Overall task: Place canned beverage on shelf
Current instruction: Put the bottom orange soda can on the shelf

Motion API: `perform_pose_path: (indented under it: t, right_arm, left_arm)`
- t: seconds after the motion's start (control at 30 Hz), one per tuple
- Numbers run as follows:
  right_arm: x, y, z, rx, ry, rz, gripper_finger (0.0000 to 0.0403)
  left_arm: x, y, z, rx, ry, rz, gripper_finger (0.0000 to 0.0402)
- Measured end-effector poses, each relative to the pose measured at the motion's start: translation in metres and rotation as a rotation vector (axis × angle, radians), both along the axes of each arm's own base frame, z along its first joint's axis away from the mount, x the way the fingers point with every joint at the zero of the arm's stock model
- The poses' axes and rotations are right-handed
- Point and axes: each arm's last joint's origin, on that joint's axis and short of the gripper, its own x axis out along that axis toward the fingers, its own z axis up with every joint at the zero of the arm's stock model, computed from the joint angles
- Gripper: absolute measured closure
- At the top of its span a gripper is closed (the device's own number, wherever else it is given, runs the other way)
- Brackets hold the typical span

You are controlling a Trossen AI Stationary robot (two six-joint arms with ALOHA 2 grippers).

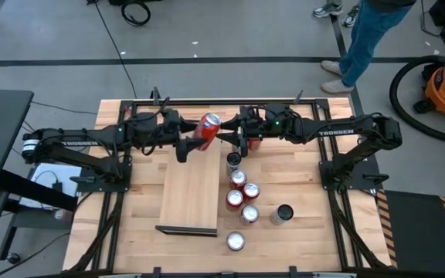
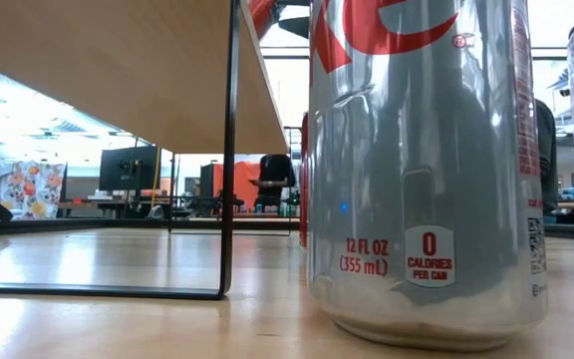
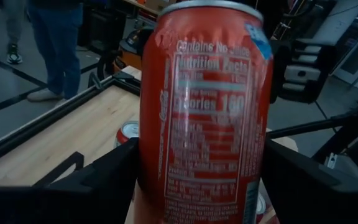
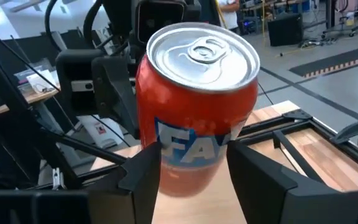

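Handover above the long pale wooden shelf [image 1: 191, 193].
I see the left gripper's fingers gripping the tilted red aluminium can [image 1: 208, 130], the right's just touching it.

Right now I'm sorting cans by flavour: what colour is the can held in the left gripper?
Red can with a silver top, clearest in the right wrist view.

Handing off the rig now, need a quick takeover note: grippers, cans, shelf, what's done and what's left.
Left gripper: closed on the red can, held in the air above the far end of the shelf.
Right gripper: also at that red can, fingertips against its side; looks like a handover between the arms.
Shelf top: no cans on it yet.
At least seven other cans stand on the table right of the shelf.
Done: one can lifted. Left: set it on the shelf, then the others.
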Motion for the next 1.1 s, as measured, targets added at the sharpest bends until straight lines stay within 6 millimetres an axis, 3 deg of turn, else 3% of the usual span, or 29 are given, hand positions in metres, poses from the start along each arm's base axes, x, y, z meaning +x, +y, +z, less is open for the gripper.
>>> perform_pose_path:
  t: [0.47,0.8,1.1]
  right_arm:
    - [0.002,0.003,0.0,-0.006,-0.009,0.056,0.0212]
    - [0.002,0.003,-0.003,-0.026,0.026,0.065,0.0212]
    - [0.0,0.003,-0.011,-0.034,0.106,0.084,0.0212]
  left_arm:
    - [0.001,-0.002,-0.006,-0.027,0.043,-0.04,0.0098]
    - [-0.002,0.003,-0.011,0.048,0.113,0.0,0.0098]
    - [-0.019,0.012,-0.018,0.095,0.146,0.019,0.0098]
